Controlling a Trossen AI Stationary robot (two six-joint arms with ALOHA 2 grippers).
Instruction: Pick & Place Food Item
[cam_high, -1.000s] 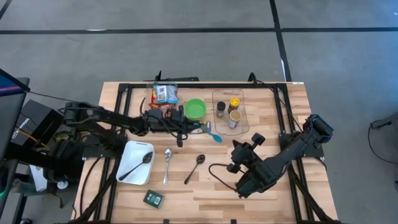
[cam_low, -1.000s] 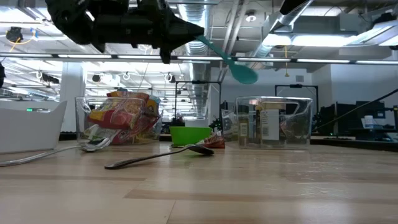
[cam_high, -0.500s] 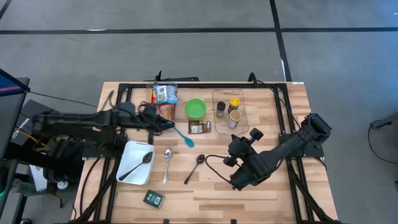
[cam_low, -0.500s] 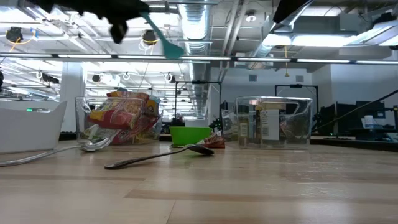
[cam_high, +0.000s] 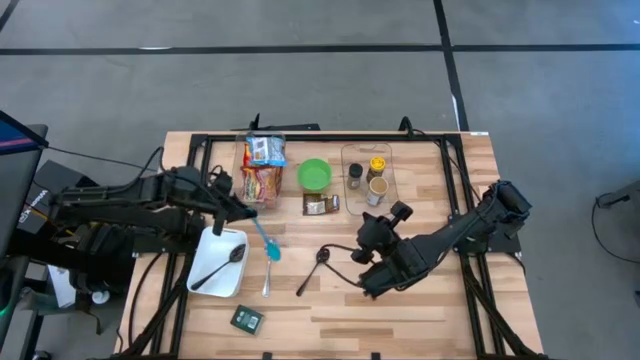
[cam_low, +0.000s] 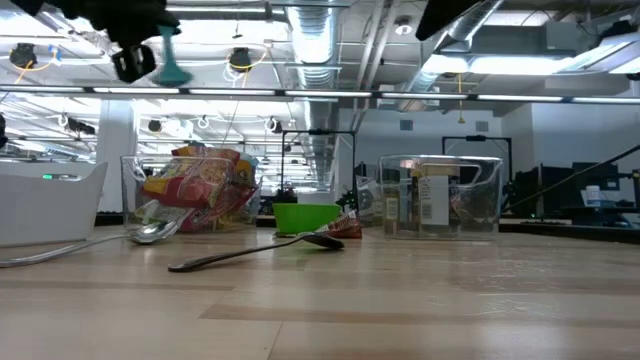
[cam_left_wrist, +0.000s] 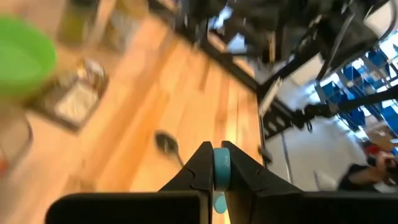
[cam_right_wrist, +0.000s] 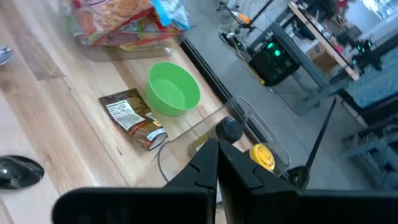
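Blur hides most past the left hand (cam_left_wrist: 214, 163), clamped on a teal spoon (cam_left_wrist: 221, 163); right hand (cam_right_wrist: 217, 149) together.

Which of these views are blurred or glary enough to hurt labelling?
Left wrist view: heavily motion-blurred, with the green bowl and tabletop smeared; only the left hand on the teal spoon is crisp. Low view: bright ceiling lights silhouette the arm at top. High view and right wrist view: evenly lit and sharp; brown packet readable.

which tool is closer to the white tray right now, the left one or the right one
Left. The left tool, shut on the teal spoon, hovers by the white tray's upper right corner. The right tool, shut and empty, sits well off to the tray's right.
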